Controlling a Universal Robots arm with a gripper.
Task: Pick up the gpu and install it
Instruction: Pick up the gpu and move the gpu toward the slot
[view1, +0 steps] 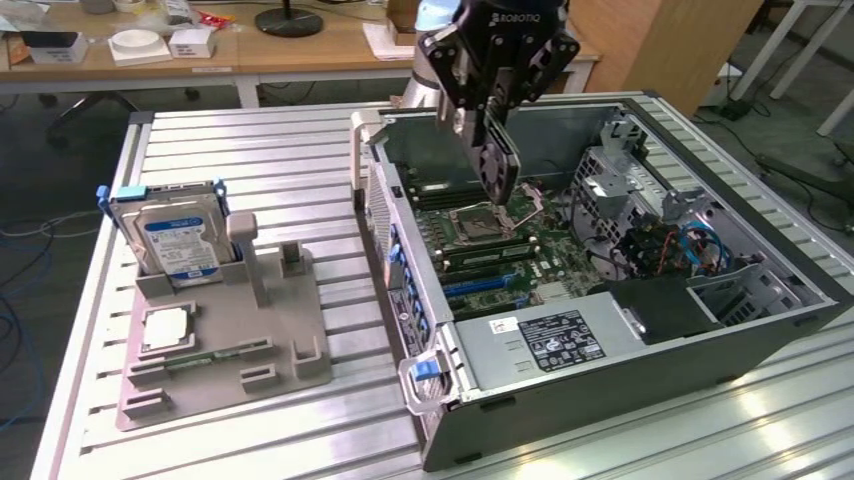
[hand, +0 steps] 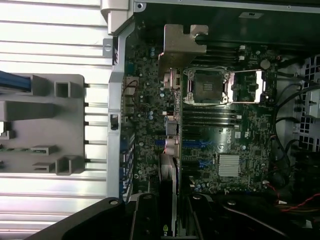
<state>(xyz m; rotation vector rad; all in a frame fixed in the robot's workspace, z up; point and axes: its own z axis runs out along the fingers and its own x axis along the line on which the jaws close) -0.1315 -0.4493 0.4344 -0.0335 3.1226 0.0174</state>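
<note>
Bright, even overhead light. The counter (view1: 767, 425) glares white at five o'clock in the exterior view (its slats wash out in the wrist view too). The case (view1: 641, 400) interior is shadowed; the gpu (view1: 497, 160) reads nearly black.

Wooden desks (view1: 267, 55) stand beyond the gripper (view1: 487, 125), a wooden cabinet (view1: 667, 40) near it. Cables (view1: 16, 325) trail across the grey floor (view1: 54, 150).

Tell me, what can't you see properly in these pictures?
1. Exterior view: the motherboard patch behind the gpu is hidden by the card and the pincer gripping it.
2. Exterior view: the hard drive label's words are too small.
3. Wrist view: the gpu's near end is cut off by the picture's edge.
</note>
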